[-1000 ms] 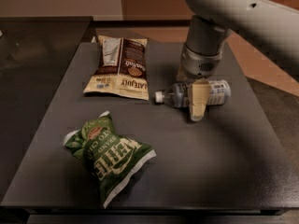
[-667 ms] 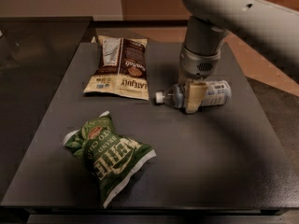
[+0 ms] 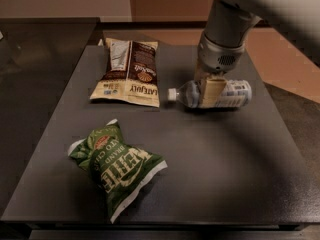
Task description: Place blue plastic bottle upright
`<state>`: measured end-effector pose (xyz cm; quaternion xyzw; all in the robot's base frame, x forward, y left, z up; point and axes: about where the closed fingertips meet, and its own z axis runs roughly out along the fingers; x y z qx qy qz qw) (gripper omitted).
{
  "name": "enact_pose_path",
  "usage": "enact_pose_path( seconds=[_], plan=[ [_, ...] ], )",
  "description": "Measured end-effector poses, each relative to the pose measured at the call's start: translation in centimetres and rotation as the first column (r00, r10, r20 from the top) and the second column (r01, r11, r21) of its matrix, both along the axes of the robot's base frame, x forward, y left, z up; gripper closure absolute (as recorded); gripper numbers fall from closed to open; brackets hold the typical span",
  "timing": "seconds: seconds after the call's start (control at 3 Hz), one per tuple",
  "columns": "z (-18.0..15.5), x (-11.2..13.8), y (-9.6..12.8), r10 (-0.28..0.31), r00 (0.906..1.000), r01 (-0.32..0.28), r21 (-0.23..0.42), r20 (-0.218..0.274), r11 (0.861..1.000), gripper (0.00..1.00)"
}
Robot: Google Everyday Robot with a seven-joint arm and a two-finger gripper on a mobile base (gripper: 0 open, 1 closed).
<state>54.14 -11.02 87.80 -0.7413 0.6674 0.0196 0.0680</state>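
The blue plastic bottle (image 3: 231, 94) is held on its side just above the dark table (image 3: 210, 174), right of centre, with its white cap (image 3: 172, 94) pointing left. My gripper (image 3: 212, 91) comes down from the grey arm (image 3: 225, 39) and clamps across the bottle's middle. The near beige finger (image 3: 212, 95) lies pressed against the front of the bottle's body. The far finger is hidden behind the bottle. The bottle is just off the table.
A brown and cream snack bag (image 3: 129, 71) lies flat to the left of the bottle's cap. A crumpled green snack bag (image 3: 117, 164) lies at the front left. The table's right edge is near the bottle's base.
The near finger has moved in against the bottle. The bottle has risen slightly off the table. The bags have not moved.
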Motion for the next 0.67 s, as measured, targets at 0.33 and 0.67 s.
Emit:
enact_pose_path(
  seconds=[0.33, 0.67],
  plan=[
    [2.7, 1.4, -0.5, -0.091, 0.9956, 0.087, 0.147, 0.022, 0.985, 1.00],
    [5.0, 2.8, -0.4, -0.173, 0.9850, 0.161, 0.316, 0.009, 0.935, 1.00]
  ],
)
